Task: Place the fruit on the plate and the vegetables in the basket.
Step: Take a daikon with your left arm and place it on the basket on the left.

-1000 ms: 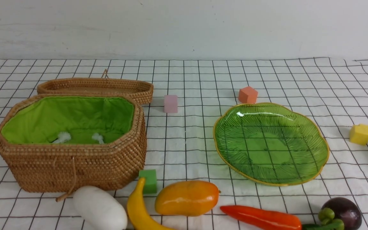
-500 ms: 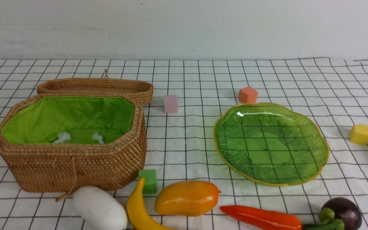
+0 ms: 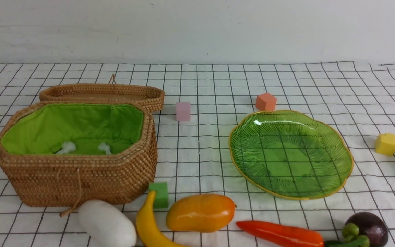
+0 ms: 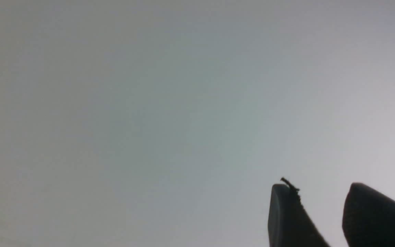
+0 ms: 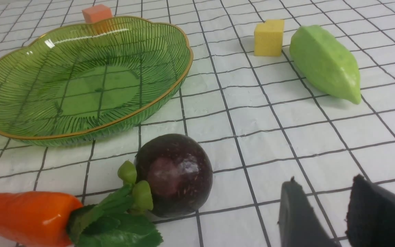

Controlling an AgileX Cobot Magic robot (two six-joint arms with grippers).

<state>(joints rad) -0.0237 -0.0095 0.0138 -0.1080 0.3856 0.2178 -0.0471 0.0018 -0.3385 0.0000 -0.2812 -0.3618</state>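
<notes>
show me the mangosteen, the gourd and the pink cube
mangosteen point(image 5: 173, 175): right wrist view, middle of its purple body
gourd point(image 5: 324, 63): right wrist view, middle of its ridged side
pink cube point(image 3: 183, 111): front view, its front face

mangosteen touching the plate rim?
Apart. The right wrist view shows a strip of bare checked cloth between the mangosteen and the plate rim.

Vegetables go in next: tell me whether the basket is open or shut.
Open: the basket shows its green lining, and its lid lies behind it.
</notes>
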